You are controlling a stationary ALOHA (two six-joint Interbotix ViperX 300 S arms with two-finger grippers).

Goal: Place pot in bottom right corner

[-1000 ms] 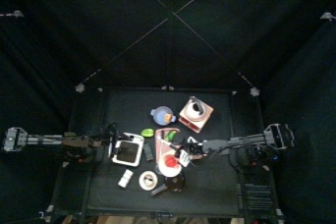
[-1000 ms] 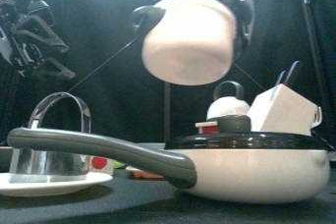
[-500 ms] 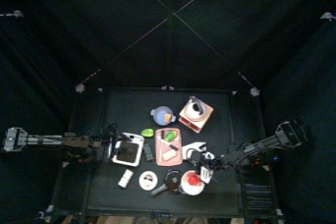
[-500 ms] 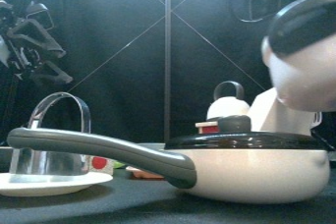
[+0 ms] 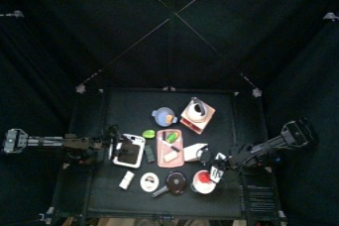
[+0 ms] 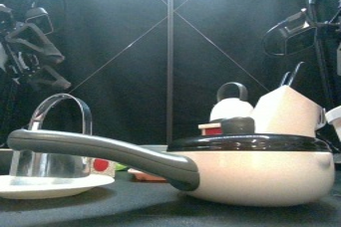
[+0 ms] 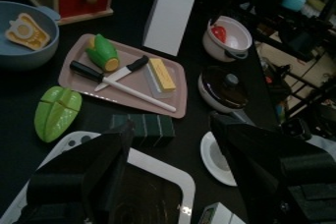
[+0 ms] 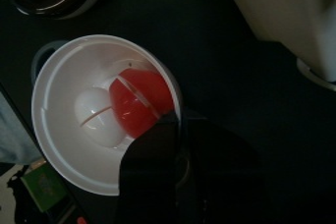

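The pot [image 5: 203, 180] is white inside with a red piece of toy food in it and sits low near the table's front right. It also shows in the left wrist view [image 7: 230, 37] and fills the right wrist view [image 8: 98, 100]. My right gripper [image 5: 216, 173] reaches in from the right, and its dark jaws [image 8: 191, 159] are closed over the pot's rim. The bottom right corner [image 5: 229, 201] is bare black tabletop just beyond the pot. My left gripper [image 5: 117, 151] rests open at the left, over a white tray [image 7: 184, 184].
A pink board [image 5: 169, 151] with a knife and food lies mid-table [image 7: 125, 76]. A blue-grey bowl [image 5: 163, 114], a white box [image 7: 171, 17] and a dark dish [image 7: 226, 88] stand nearby. A large white pan with a grey handle [image 6: 253, 166] and a glass [image 6: 54, 141] stand at the front edge.
My right gripper carried the pot from above the table's middle to the right and toward the front, and lowered it. The pot has almost left the front view. The left arm has not moved.
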